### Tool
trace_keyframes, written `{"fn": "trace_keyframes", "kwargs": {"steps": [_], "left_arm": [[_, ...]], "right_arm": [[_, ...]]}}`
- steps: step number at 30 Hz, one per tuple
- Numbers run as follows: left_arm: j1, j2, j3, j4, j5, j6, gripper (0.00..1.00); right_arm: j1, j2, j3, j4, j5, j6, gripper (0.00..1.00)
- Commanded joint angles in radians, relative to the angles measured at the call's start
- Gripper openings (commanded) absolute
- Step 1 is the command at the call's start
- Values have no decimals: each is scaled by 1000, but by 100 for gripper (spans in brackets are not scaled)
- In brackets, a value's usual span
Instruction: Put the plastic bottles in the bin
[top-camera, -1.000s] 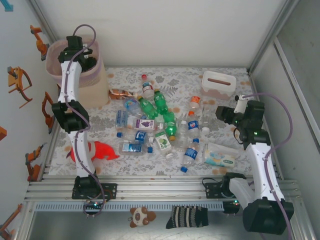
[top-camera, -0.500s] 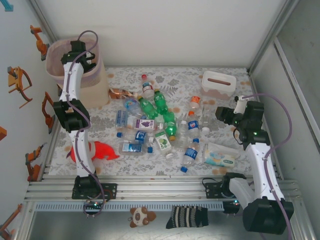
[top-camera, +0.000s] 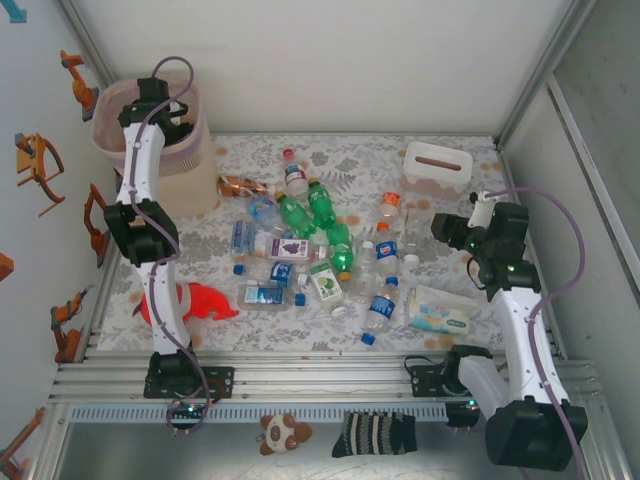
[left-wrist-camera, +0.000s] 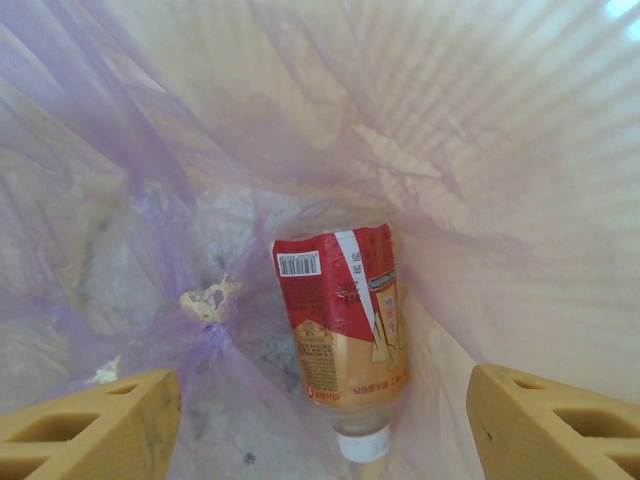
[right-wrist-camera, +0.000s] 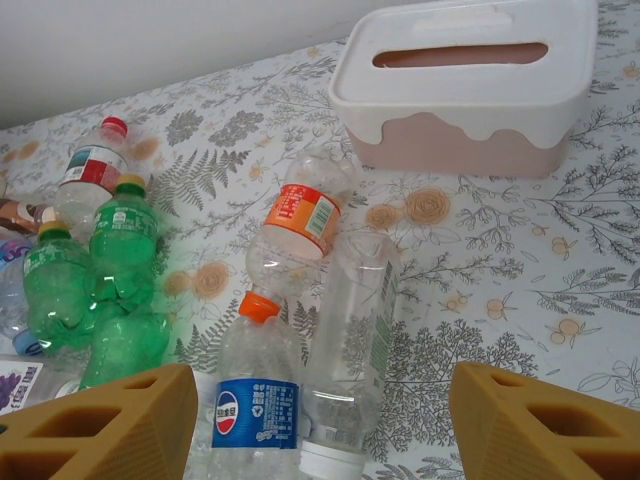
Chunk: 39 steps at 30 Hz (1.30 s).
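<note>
Floral table | bin: one red-label bottle inside | left gripper wide | right gripper wide

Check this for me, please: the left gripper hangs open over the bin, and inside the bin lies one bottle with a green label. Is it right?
Not quite. The label is red and tan, not green; the left wrist view shows it. The rest holds: the left gripper hangs open over the bin, and one bottle lies inside it.

We had the right gripper, jaws apart, over clear bottles; green bottles left, tissue box beyond them.
</note>
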<state>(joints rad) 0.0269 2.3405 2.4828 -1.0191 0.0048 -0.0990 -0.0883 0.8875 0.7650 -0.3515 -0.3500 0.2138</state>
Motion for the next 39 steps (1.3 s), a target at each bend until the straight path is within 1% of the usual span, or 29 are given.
{"fn": "trace_keyframes", "kwargs": {"steps": [1, 10, 18, 24, 30, 39], "left_arm": [[-4, -99, 8, -24, 14, 13, 74], [-25, -176, -18, -15, 46, 7, 73], [-88, -297, -70, -11, -28, 14, 73], [-147, -431, -167, 14, -70, 23, 74], [-184, -589, -351, 79, -78, 7, 74], [-246, -836, -742, 204, -80, -58, 74]], "right_arm": [[6, -18, 14, 2, 9, 13, 67], [6, -16, 44, -27, 18, -16, 67], [5, -10, 51, -23, 10, -15, 67], [6, -17, 73, -43, -3, -21, 67], [6, -27, 108, -99, -1, -58, 67], [6, -47, 111, -126, -13, -63, 67]]}}
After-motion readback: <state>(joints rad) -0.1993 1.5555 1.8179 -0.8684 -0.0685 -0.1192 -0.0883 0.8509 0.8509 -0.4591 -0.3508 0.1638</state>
